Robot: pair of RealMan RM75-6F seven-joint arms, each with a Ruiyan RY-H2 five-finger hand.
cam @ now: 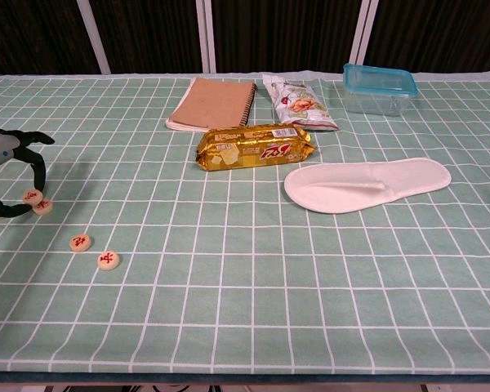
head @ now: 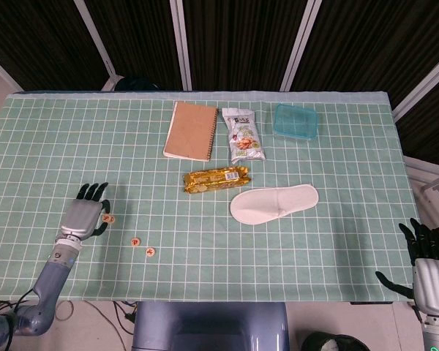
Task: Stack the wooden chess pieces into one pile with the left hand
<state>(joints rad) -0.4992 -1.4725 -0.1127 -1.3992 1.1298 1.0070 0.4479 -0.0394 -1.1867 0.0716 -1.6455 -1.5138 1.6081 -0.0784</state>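
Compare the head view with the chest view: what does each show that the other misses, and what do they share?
Only the head view shows the right hand, off the table's near right corner, and the left forearm. Both views show the left hand pinching one chess piece over another. Both show the notebook, slipper and two loose pieces.

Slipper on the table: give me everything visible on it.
The slipper is white, soft-looking, flat and open-backed, with a closed toe band. It lies sole down on the green checked cloth, toe pointing to the image left, just right of the gold snack pack but apart from it. Nothing touches it; neither hand is near.
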